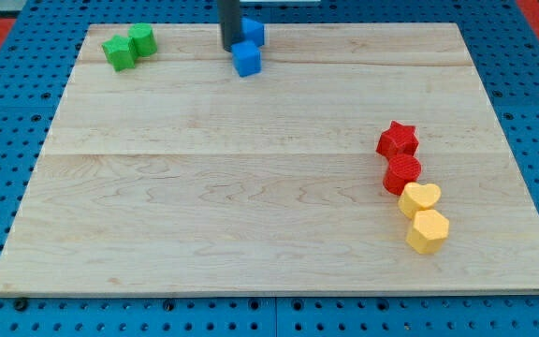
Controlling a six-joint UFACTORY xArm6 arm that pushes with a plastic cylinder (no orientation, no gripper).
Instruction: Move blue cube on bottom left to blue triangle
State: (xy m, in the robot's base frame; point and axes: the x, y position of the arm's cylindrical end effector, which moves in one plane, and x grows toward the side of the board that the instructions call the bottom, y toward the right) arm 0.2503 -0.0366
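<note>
The blue cube (247,58) sits near the view's top, left of centre, on the wooden board (251,187). The blue triangle (254,30) lies just above it and slightly to the right, nearly touching it, and is partly hidden by the rod. My tip (229,49) rests on the board just left of the blue cube and against the left side of the blue triangle.
Two green blocks (127,46) sit together at the view's top left. At the right stand a red star (398,139), a red cylinder (402,173), a yellow heart (420,199) and a yellow hexagon (428,231) in a line. Blue pegboard surrounds the board.
</note>
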